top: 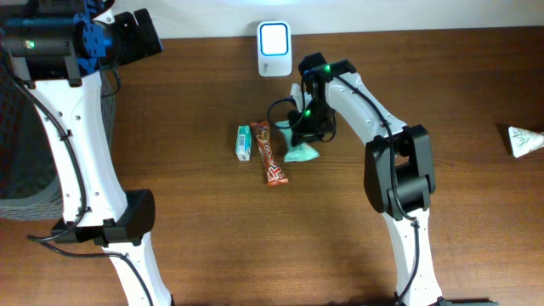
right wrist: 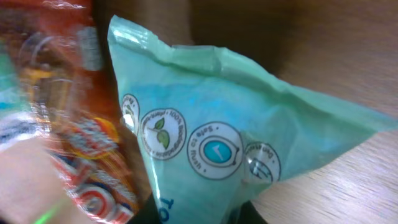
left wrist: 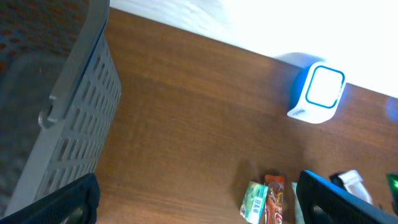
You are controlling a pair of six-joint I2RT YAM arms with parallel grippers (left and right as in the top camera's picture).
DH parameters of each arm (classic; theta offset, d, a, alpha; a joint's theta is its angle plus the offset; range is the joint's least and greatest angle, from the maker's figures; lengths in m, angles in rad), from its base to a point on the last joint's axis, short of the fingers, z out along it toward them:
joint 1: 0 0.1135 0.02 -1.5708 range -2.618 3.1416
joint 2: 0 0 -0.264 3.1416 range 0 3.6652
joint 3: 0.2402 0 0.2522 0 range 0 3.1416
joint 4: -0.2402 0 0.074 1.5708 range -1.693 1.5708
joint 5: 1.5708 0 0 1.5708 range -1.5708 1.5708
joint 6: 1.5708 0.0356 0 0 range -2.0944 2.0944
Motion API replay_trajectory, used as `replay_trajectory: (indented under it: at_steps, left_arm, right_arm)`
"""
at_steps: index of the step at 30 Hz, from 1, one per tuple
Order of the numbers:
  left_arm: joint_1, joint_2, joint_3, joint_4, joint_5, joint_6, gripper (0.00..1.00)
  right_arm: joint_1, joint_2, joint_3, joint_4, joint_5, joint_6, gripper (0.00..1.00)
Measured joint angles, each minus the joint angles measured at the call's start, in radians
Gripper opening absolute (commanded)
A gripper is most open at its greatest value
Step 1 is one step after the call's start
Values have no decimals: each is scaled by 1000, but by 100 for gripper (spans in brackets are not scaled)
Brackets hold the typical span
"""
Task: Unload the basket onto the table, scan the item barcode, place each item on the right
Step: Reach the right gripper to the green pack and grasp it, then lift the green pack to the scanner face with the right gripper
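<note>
**Teal pouch (top: pixel 303 154) under your right tool (top: pixel 301 136)**

Your brown surface (top: pixel 195 221) carries a grey basket (left wrist: pixel 74 124) well left of the scanner (top: pixel 274 48). Your left tool (left wrist: pixel 196 202) hangs released, fingers wide. The right tool sits over the pouch, near the scanner; it grips the pouch. A candy bar (top: pixel 272 155) and a green pack (top: pixel 244 142) lie just beside the pouch.

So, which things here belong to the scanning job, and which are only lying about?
For the job: scanner, teal packet, right gripper down at it.
Lying about for now: green pack, candy bar, grey basket, white packet at the far right edge.
</note>
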Motion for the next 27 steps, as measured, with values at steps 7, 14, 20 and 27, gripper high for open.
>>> replay_trajectory:
  at_steps: [7,14,20,27]
  left_arm:
    - [0,0,0,0,0,0,99]
    - [0,0,0,0,0,0,99]
    - [0,0,0,0,0,0,99]
    - [0,0,0,0,0,0,99]
  right_arm:
    - [14,-2,209,-198,503,193,19]
    - [19,-3,-32,-46,577,235,99]
    - [19,-4,189,-225,646,231,99]
    - [19,-7,253,-186,641,234,75]
